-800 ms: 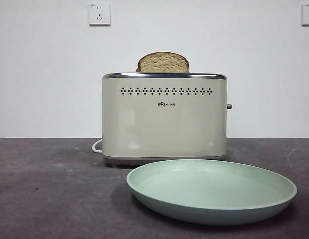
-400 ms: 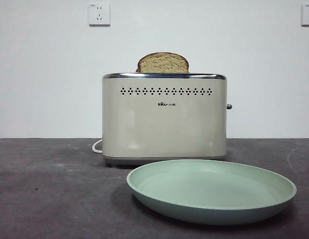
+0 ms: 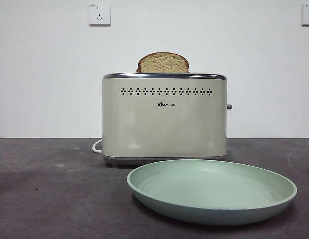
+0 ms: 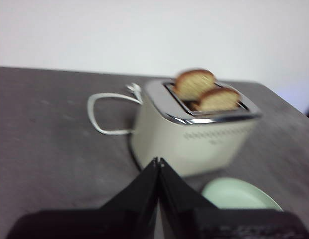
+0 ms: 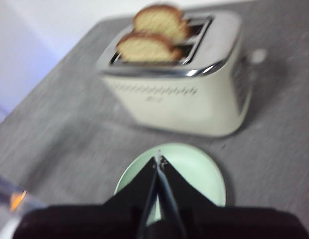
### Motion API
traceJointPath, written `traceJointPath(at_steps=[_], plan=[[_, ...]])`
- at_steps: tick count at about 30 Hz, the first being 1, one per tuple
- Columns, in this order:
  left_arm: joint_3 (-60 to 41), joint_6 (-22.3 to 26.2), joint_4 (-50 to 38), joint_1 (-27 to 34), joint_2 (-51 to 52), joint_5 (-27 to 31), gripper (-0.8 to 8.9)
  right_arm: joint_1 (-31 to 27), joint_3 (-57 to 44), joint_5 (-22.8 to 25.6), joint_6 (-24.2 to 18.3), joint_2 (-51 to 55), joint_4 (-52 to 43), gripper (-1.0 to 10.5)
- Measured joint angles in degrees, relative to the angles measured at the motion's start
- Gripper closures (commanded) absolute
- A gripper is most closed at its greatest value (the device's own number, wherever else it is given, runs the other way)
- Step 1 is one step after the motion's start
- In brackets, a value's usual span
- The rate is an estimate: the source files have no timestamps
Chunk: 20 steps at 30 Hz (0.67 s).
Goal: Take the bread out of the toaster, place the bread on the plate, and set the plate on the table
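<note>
Bread (image 3: 163, 62) sits in the toaster (image 3: 164, 119), plate (image 3: 212, 190) bare; my left gripper (image 4: 158, 162) and right gripper (image 5: 158, 160) are closed, empty; nothing done yet

Plain white wall (image 3: 50, 79) forming the backdrop, evenly lit and without strong shadows. Two white wall sockets are mounted high on the wall: one socket (image 3: 99, 14) toward its left part, a second socket (image 3: 308, 14) cut by the right picture edge. Below the wall, meeting it along a level line, lies the dark grey, matte, scuffed table (image 3: 50, 189).
</note>
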State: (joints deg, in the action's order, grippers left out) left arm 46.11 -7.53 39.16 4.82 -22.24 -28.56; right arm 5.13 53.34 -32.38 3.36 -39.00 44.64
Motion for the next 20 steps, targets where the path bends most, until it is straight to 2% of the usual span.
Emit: traceJointPath(at_steps=[3,6,11,12,13,16,17,18,20], plan=[[3.06,2.03,3.93,0.00,-1.62,-3.26,8.20,0.00,3.67,-2.43,-3.50,-1.75,6.64,9.6],[4.61,3.32,6.78,0.00,-1.79,-3.78,8.21,0.00,4.17,-5.77,-5.60,-1.92,9.77,9.6],[4.92,3.74,7.37,0.00,-1.79,-4.39,7.99,0.00,4.17,-6.49,-6.93,-1.92,11.23,9.4],[4.92,3.72,7.37,0.00,-1.79,-4.48,7.41,0.00,4.17,-6.49,-7.06,-1.92,11.26,9.3],[4.92,3.72,7.41,0.00,-1.79,-4.52,6.33,0.00,4.17,-6.49,-7.10,-1.95,11.28,8.6],[4.92,3.69,7.52,0.00,-1.79,-4.63,2.41,0.00,4.17,-6.49,-7.21,-1.97,11.28,5.0],[4.92,3.69,7.52,0.00,-1.79,-4.66,2.02,0.00,4.17,-6.47,-7.17,-1.97,11.28,3.7],[4.92,3.69,7.52,0.00,-1.79,-4.66,2.03,0.00,4.17,-6.47,-7.10,-1.97,11.28,3.1],[4.92,3.72,7.52,0.00,-1.79,-4.70,2.03,0.00,4.17,-6.47,-6.97,-1.97,11.28,2.9]])
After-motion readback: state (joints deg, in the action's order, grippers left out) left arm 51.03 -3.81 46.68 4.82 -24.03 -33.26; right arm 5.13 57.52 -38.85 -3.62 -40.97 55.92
